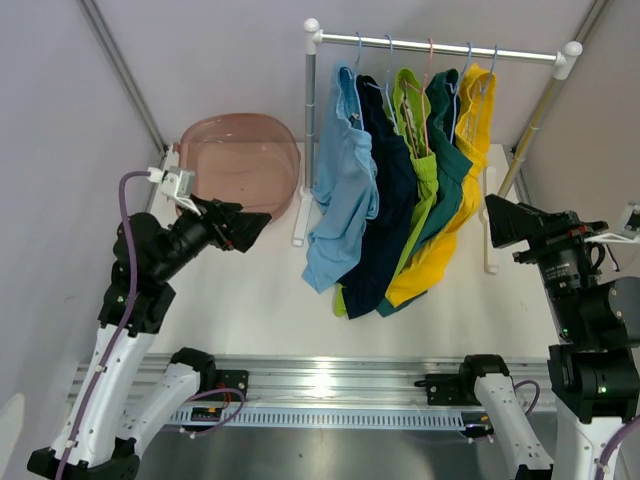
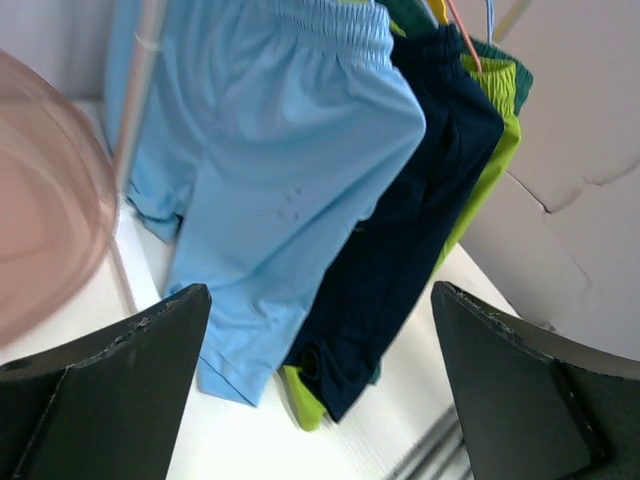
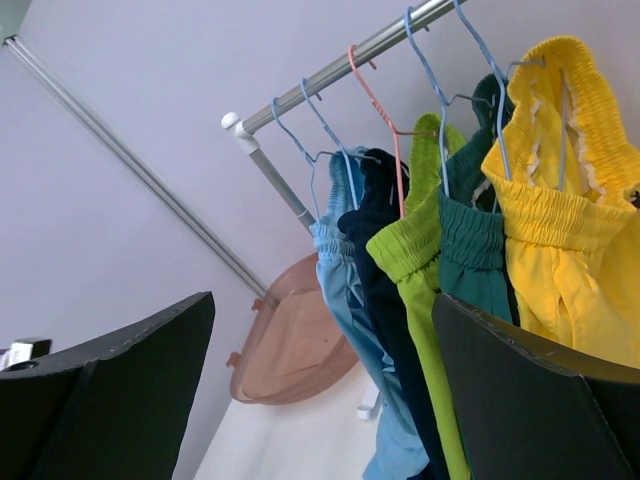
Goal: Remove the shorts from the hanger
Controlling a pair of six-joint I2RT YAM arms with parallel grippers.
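Observation:
Five shorts hang on wire hangers from a rail (image 1: 440,46): light blue (image 1: 340,190), navy (image 1: 385,210), lime green (image 1: 418,150), dark teal (image 1: 452,160) and bright yellow (image 1: 468,130). In the left wrist view the light blue shorts (image 2: 280,170) and navy shorts (image 2: 420,210) hang ahead. The right wrist view shows the yellow shorts (image 3: 570,260) nearest. My left gripper (image 1: 250,226) is open and empty, left of the shorts. My right gripper (image 1: 497,222) is open and empty, right of the yellow shorts.
A pink translucent tub (image 1: 240,160) stands at the back left, behind my left gripper. The rack's white posts (image 1: 310,140) stand on the table. A metal rail (image 1: 330,385) runs along the near edge.

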